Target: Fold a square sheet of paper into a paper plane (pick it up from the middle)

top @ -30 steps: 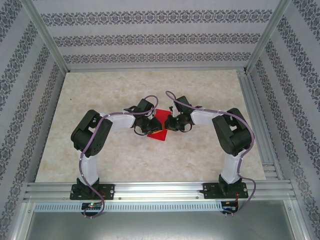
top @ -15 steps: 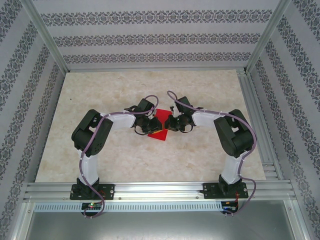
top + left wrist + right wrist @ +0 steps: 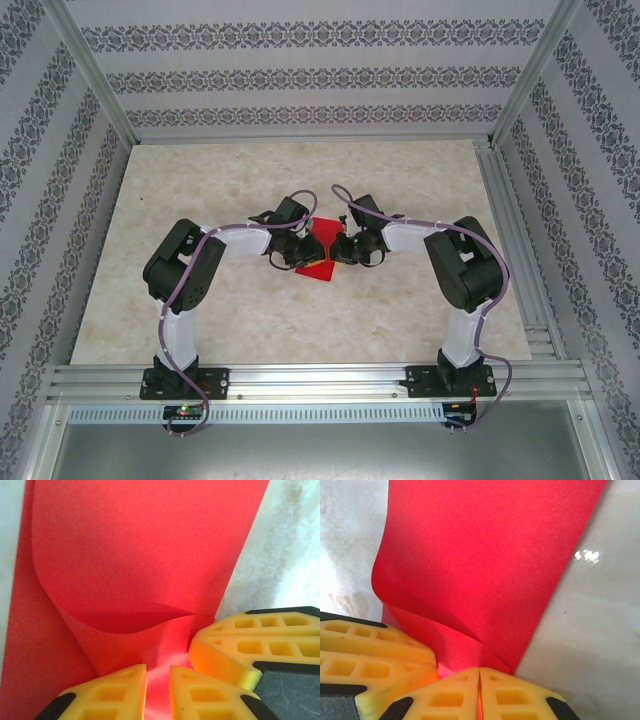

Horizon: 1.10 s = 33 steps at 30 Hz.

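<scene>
- Bright red, the square sheet of paper (image 3: 320,252) is seen near the middle of the pale marbled bench (image 3: 200,180), partly lifted off it between the two arms.
- In the left wrist view the sheet (image 3: 140,555) is curled. One layer is bowed up and over another, and a curved edge runs across at the middle.
- In the right wrist view the sheet (image 3: 485,555) is drawn up into a soft fold that narrows toward 6 o'clock, with the bench (image 3: 580,630) bare at 3 o'clock of it.
- The left pincer (image 3: 305,250) is placed at 9 o'clock of the sheet. Its yellow fingers (image 3: 110,690) are set narrow, and the red paper is seen in the small gap between them (image 3: 157,672).
- The right pincer (image 3: 336,250) is placed at 3 o'clock of the sheet. Its fingers (image 3: 520,690) are pressed together on the paper, so that a thin red line is left between them (image 3: 479,672).
- The two pincers are held just beside each other on the same fold. The right one is seen at 3 o'clock in the left wrist view (image 3: 197,645), and the left one at 9 o'clock in the right wrist view (image 3: 432,660).
</scene>
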Each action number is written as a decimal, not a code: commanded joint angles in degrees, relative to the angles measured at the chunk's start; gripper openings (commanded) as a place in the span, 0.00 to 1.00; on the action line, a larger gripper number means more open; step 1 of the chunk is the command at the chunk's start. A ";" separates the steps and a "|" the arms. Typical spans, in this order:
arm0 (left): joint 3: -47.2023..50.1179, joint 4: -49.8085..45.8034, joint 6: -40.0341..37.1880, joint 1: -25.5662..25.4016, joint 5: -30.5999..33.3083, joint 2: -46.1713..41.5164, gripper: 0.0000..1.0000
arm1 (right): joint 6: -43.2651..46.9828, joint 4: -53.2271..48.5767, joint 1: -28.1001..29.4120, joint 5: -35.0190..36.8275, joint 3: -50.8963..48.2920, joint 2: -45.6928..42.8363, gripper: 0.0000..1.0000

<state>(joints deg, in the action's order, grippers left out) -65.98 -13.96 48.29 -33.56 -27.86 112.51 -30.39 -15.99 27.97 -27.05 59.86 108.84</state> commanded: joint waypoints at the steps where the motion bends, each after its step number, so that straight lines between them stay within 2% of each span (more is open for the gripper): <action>1: -1.87 1.23 -0.54 -0.54 2.43 -2.78 0.21 | 1.74 -3.28 -0.81 3.89 -0.35 2.76 0.09; 11: -3.08 0.79 -0.86 -0.01 4.47 -0.90 0.21 | 1.75 -2.90 -0.89 3.74 -0.44 3.38 0.10; 24: -5.17 -7.58 -1.93 0.23 11.81 2.11 0.20 | 2.04 -2.91 -0.98 3.93 -0.59 3.84 0.10; 33: -3.41 -8.64 -2.68 2.33 14.40 1.10 0.20 | 2.11 -2.95 -1.24 3.93 -0.54 4.01 0.10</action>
<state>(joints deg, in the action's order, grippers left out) -70.35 -18.57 46.94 -33.21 -17.61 113.62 -29.82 -16.12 27.35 -28.03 60.12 109.36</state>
